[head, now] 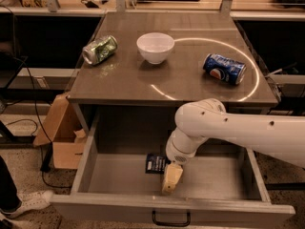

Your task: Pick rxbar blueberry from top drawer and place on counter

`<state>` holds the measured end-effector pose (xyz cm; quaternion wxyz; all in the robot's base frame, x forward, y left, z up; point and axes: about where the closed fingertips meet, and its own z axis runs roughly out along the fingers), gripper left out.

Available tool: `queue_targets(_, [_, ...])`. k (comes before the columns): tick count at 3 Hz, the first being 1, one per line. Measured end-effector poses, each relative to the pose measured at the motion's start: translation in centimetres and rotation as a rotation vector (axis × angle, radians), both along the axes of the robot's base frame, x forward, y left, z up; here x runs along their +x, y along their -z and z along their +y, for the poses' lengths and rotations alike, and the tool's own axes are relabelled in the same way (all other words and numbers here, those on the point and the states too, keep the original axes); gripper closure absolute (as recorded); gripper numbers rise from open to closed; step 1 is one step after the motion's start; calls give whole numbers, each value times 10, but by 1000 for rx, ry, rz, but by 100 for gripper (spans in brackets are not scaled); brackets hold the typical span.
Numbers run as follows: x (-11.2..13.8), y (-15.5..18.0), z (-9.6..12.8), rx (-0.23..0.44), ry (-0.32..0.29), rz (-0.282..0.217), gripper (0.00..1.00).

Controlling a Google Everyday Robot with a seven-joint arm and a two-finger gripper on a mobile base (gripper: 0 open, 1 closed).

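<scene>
The arm [238,128] reached in from the right and ran off the frame edge. Its thick white wrist hid the right end of the rxbar [155,163] and part of the drawer's [85,162] back. The gripper [171,178] hung low inside the drawer, near the front wall, showing as one tan piece pointing down. It was released, but whether it touched the bar could not be told.

The rxbar lay flat on the drawer floor near the middle, just left of the gripper and a little behind it. It was a small dark wrapper with pale print too fine to read.

The drawer stood pulled fully out below the counter [190,87], with bare floor to the left and right of the bar. On the counter a green can [99,49] lay at the left, a white bowl [155,46] sat mid-back and a Pepsi can [224,68] lay at the right. The front strip of the counter was bare. A cardboard box [62,137] stood on the floor to the left of the drawer.
</scene>
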<state>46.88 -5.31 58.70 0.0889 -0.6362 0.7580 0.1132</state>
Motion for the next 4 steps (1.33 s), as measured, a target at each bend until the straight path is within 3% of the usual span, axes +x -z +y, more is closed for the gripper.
queue_targets(1, [0,0,0,0,0,0,0])
queue_targets(3, [0,0,0,0,0,0,42])
queue_targets(4, [0,0,0,0,0,0,73])
